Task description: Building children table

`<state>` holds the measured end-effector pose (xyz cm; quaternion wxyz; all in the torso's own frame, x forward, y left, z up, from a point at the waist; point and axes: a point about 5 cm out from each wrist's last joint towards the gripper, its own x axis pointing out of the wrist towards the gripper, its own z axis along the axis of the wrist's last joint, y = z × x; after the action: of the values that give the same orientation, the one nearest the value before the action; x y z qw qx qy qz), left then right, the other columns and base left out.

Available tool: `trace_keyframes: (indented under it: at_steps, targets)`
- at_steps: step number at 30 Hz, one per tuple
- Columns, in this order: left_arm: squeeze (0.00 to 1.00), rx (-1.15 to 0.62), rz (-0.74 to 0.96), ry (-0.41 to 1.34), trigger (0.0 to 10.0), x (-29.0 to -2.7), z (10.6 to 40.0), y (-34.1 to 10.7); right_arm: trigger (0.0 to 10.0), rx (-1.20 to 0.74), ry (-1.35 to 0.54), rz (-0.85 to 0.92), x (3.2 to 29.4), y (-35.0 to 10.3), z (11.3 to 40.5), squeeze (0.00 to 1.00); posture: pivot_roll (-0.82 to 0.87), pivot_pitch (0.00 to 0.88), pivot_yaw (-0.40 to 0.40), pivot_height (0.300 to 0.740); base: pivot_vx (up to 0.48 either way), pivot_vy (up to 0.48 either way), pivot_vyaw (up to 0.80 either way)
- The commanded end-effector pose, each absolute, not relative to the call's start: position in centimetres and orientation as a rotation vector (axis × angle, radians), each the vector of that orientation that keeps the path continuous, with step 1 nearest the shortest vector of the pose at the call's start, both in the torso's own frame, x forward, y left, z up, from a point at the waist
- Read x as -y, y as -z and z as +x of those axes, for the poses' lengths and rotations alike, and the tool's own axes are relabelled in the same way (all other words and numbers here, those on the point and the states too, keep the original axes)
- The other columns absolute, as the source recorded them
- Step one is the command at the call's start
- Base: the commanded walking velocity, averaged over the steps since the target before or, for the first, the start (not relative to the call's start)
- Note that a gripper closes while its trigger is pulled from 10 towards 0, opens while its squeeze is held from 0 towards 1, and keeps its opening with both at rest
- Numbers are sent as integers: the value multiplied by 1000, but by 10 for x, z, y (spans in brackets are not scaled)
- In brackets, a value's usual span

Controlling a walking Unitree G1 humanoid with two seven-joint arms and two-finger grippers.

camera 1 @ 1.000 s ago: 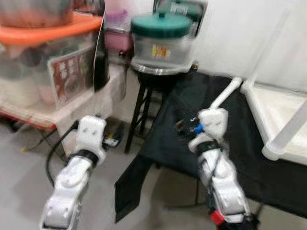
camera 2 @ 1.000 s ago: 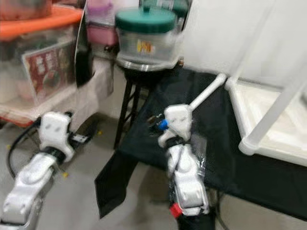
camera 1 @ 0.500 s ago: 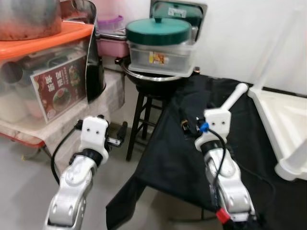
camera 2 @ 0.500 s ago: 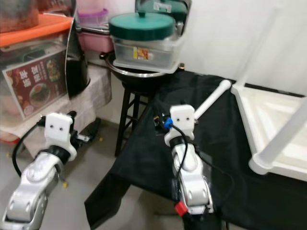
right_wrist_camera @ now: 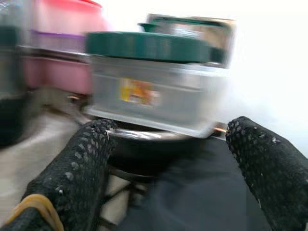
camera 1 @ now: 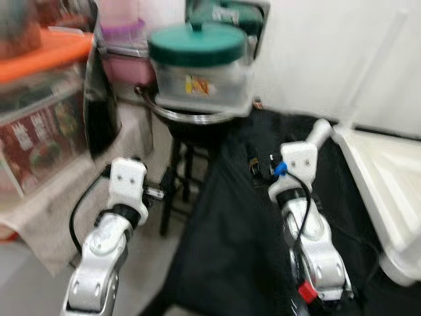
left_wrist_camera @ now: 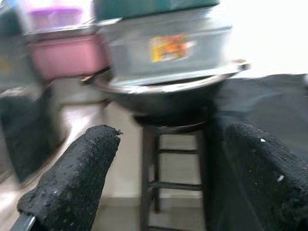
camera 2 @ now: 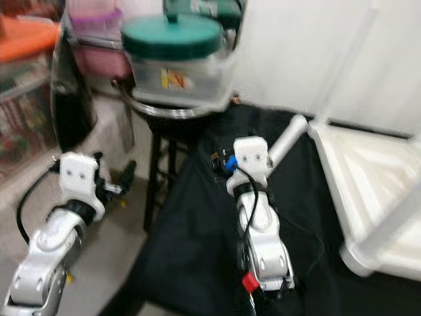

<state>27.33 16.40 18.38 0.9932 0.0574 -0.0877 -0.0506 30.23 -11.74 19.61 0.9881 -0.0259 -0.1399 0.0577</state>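
White plastic table top (camera 1: 388,178) upturned on black cloth (camera 1: 243,230), loose white leg (camera 2: 287,139) beside it, presumably for assembly. Left claw (left_wrist_camera: 159,178) and right claw (right_wrist_camera: 168,163) both spread, empty, raised ahead.

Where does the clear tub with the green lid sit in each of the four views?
Left eye view: clear tub, top centre.
Right eye view: top, left of centre.
Left wrist view: along the top.
Right wrist view: centre.
Shared landmark: the metal basin under it, on the black stool.
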Motion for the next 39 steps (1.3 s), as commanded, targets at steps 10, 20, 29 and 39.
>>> trace_keyframes:
  at_steps: [10,20,29,39]
  targets:
    - [0,160,102,117,10000,-161,273,-181,10000,271,-79,-67,131,-199,316,0,110,0,-93,740,0,0,-678]
    - [0,157,102,108,10000,-164,272,-183,10000,245,-30,-20,141,-209,343,0,116,0,-99,740,0,0,-640]
    - [0,158,123,132,10000,-165,265,-192,10000,41,223,61,172,-228,406,0,139,99,-106,740,0,0,0]
    - [0,153,128,164,10000,-161,255,-197,10000,-46,199,83,168,-242,420,0,137,166,-121,740,0,0,0]
